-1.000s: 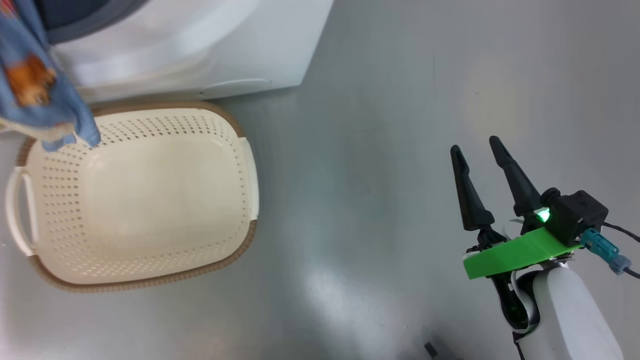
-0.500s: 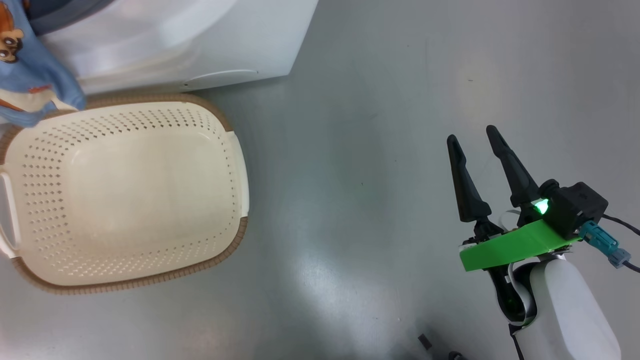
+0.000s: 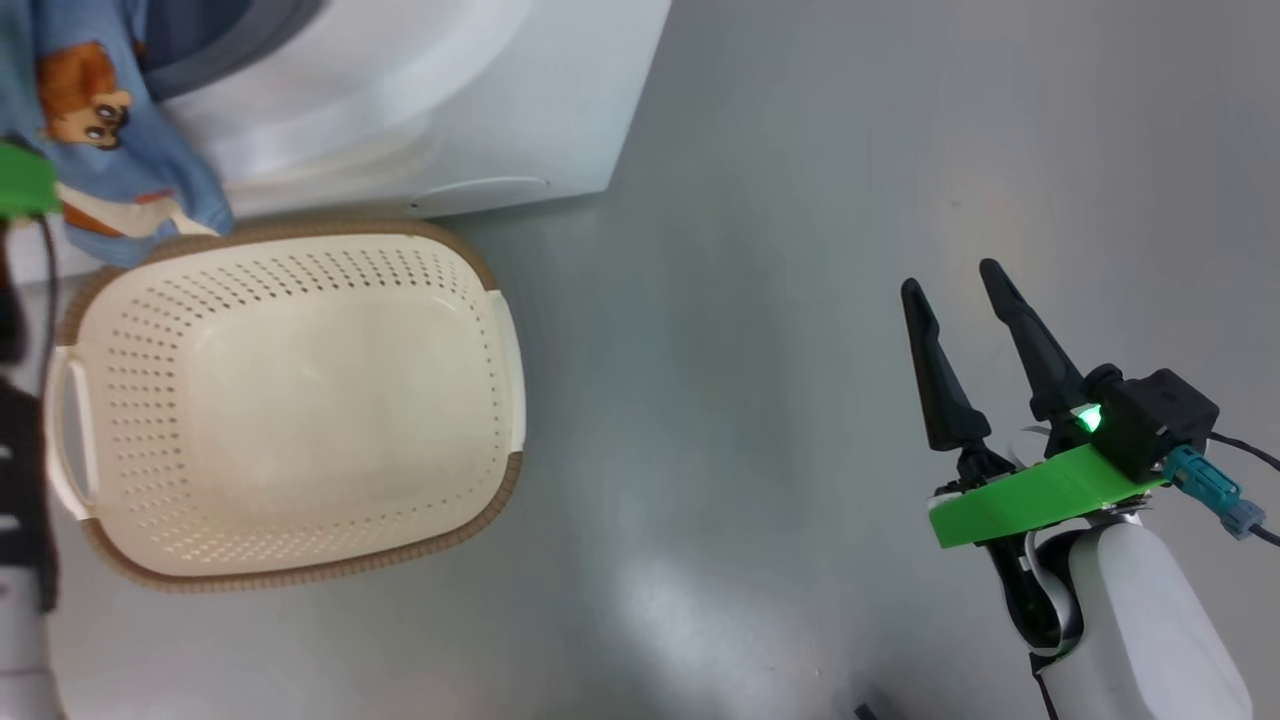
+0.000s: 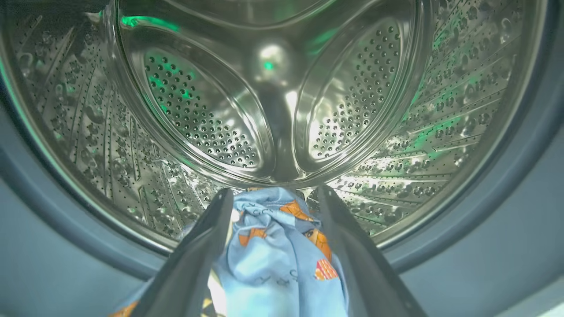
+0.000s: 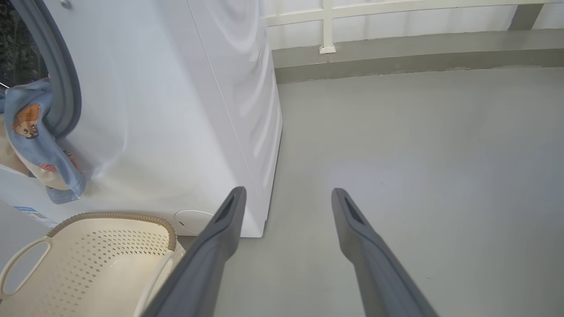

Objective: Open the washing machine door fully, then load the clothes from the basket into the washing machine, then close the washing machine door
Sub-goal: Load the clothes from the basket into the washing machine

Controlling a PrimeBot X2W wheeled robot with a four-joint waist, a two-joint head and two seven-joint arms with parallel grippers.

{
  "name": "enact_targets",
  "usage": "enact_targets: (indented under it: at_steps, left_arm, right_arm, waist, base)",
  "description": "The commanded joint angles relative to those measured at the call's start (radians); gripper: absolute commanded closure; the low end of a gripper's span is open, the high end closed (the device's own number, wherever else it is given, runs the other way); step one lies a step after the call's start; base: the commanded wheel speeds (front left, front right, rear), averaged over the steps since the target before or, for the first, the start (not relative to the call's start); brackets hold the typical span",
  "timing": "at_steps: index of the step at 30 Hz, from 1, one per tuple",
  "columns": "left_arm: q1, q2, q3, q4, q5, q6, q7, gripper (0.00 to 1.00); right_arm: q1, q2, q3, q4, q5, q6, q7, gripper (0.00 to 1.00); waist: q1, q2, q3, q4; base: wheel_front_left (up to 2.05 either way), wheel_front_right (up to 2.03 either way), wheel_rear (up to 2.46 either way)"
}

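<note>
The washing machine [image 3: 430,90] stands at the top left with its opening uncovered; its door is out of view. My left gripper [image 4: 274,191] is open at the mouth of the steel drum [image 4: 198,110]. One bundle of the clothes [image 4: 277,259], light blue with orange figures, lies loosely between its spread fingers. That bundle [image 3: 100,130] hangs over the grey gasket [image 5: 66,88] and down the washer's front. Below it on the floor, the cream basket [image 3: 300,578] holds nothing. My right gripper [image 3: 953,279] is open and empty over bare floor, far right of the basket.
Grey floor [image 3: 750,300] spreads between the basket and my right arm. A low wall with a white railing [image 5: 396,26] runs behind the washer. Part of my left arm [image 3: 20,480] is at the left edge beside the basket.
My left gripper has opened, and the blue bundle now rests higher, at the washer's opening. The head camera has shifted a little. The right arm holds its place.
</note>
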State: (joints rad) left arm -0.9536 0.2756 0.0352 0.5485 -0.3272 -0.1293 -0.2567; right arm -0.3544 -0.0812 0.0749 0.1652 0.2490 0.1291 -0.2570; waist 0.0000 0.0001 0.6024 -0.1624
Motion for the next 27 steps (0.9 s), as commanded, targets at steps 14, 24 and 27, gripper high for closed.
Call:
enact_targets:
  at_steps: [14, 24, 27]
  left_arm:
    - [0.290, -0.027, 0.031, -0.161, 0.002, -0.001, -0.005, 0.00]
    - [0.498, -0.081, 0.062, -0.272, 0.021, -0.001, -0.005, 0.00]
    - [0.551, -0.101, 0.077, -0.310, 0.019, -0.001, -0.005, 0.00]
  right_arm:
    - [0.053, -0.036, -0.011, -0.025, -0.005, 0.002, -0.005, 0.00]
    - [0.060, -0.050, -0.023, -0.023, -0.006, 0.002, -0.005, 0.00]
    - [0.062, -0.054, -0.026, -0.023, -0.004, 0.002, -0.005, 0.00]
  waist:
    - [0.0000, -0.0001, -0.058, 0.076]
    - [0.0000, -0.0001, -0.071, 0.109]
    - [0.0000, -0.0001, -0.074, 0.115]
  base:
    - [0.00, 0.00, 0.00]
    - [0.00, 0.00, 0.00]
    - [0.00, 0.00, 0.00]
